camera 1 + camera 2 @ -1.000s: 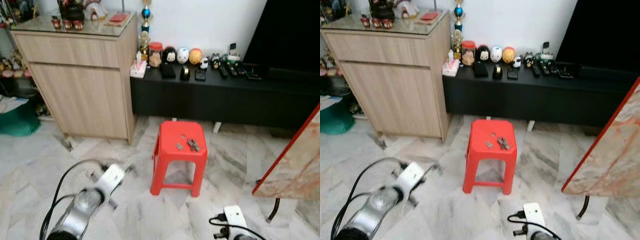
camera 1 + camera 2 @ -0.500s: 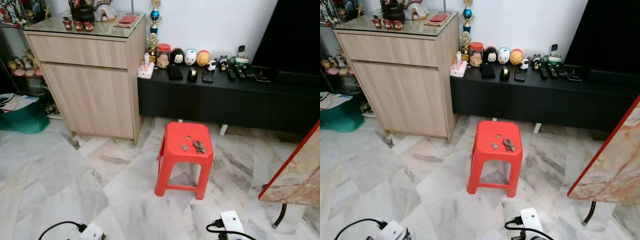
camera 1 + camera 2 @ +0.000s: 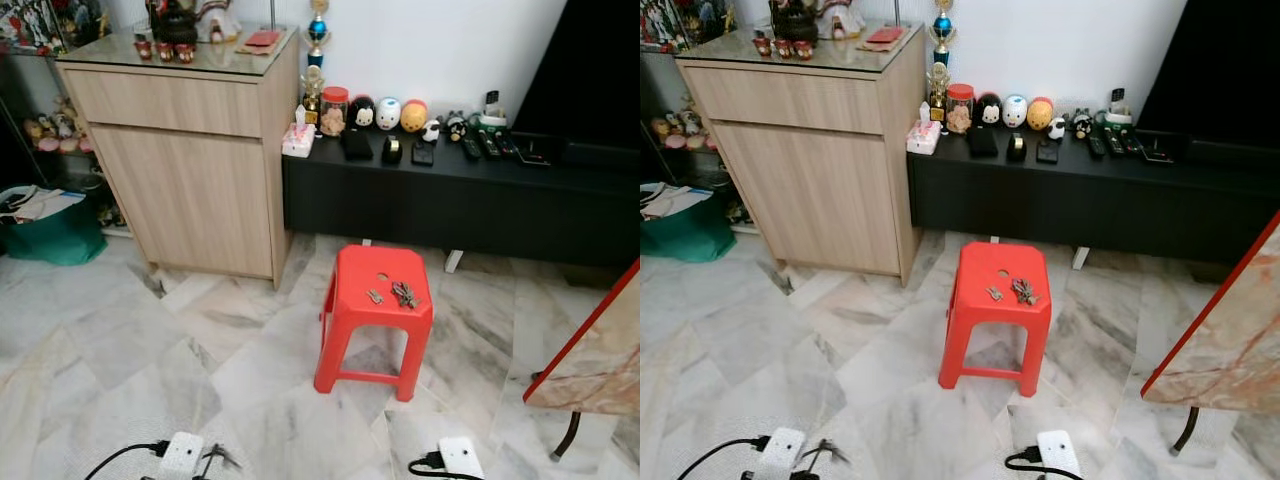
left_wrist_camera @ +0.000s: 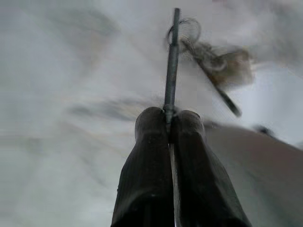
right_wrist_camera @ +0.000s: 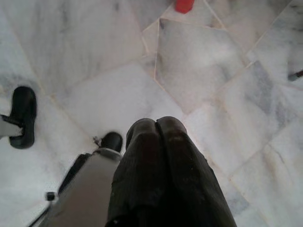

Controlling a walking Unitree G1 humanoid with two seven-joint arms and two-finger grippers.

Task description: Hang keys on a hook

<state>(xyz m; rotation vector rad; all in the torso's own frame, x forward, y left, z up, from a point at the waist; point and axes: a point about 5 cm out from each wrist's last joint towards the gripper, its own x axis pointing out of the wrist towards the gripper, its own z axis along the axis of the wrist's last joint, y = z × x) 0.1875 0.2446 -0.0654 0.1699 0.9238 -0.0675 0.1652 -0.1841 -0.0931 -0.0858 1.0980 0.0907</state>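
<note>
- Keys (image 3: 405,294) located?
- Seen on the stool (image 3: 350,285), a little right of centre in the head view. A dark bunch lies right of the seat's middle, and a smaller piece (image 3: 375,296) lies just left of it, apart from it.
- Stool surroundings?
- It is stood on the marble floor (image 3: 120,340). A wood cabinet (image 3: 190,150) is seen upper left and a black bench (image 3: 450,200) across the upper right, with jars and remotes lined up on it. A red-edged slab (image 3: 600,350) is cut off by the right edge.
- Left gripper (image 4: 169,118)?
- Fingers are pressed together, clamped on a thin metal rod (image 4: 171,61). The rod is run straight out past the tips. A ring (image 4: 189,30) is seen at its far end, with a blurred piece hung off it. What that piece is cannot be told. Pale floor is behind it, blurred.
- Where is it in the head view?
- At the bottom edge, left of centre, well apart from the stool.
- Right gripper (image 5: 156,124)?
- Fingers are closed on each other, nothing between them. It is pointed down at the floor. A black foot (image 5: 23,116) is seen at the left of that frame, and a stool leg (image 5: 184,4) at the top edge.
</note>
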